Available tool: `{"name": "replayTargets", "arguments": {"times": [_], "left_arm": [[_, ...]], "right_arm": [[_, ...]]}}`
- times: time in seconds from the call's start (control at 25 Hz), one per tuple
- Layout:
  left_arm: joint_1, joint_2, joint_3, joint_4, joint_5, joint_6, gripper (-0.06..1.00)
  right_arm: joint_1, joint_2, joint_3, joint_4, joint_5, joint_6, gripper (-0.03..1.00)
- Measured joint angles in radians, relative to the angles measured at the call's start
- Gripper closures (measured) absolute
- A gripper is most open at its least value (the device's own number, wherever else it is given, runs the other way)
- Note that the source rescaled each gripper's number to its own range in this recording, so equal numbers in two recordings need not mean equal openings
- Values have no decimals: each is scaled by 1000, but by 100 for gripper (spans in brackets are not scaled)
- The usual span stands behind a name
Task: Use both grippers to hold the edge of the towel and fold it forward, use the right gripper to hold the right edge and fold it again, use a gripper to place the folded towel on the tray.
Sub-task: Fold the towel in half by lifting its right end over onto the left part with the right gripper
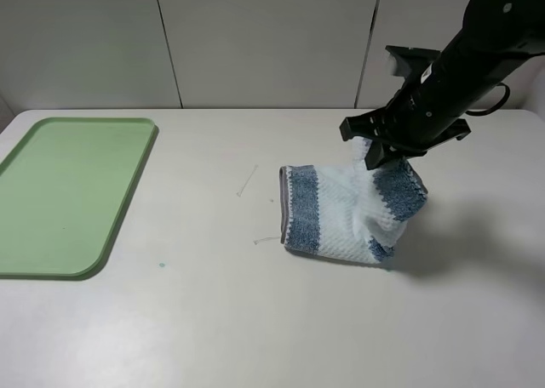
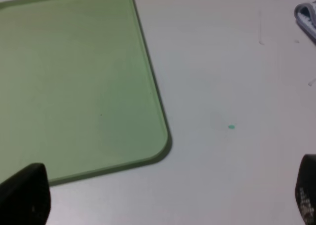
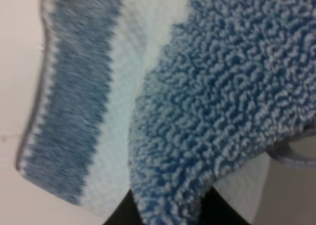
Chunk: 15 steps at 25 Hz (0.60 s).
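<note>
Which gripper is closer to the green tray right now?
Left. The left gripper hangs open by a rounded corner of the tray. The right gripper is far off across the table, clamped on the striped towel.

Right pincer clamped tight, arm slanting down; left pincer spread wide, fingers apart.

White table with small green speck
</note>
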Motion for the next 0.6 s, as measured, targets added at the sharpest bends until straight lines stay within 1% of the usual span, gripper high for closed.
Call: {"name": "replayTargets", "arguments": {"times": [0.16, 0.32, 0.6], "left_arm": [[0, 0, 0, 0, 0, 0, -5], [0, 0, 0, 0, 0, 0, -5], [0, 0, 0, 0, 0, 0, -5]], "right_arm": [[6, 0, 0, 31, -30, 0, 88], [15, 0, 0, 37, -47, 0, 88], [62, 11, 0, 50, -117, 3, 88]]}}
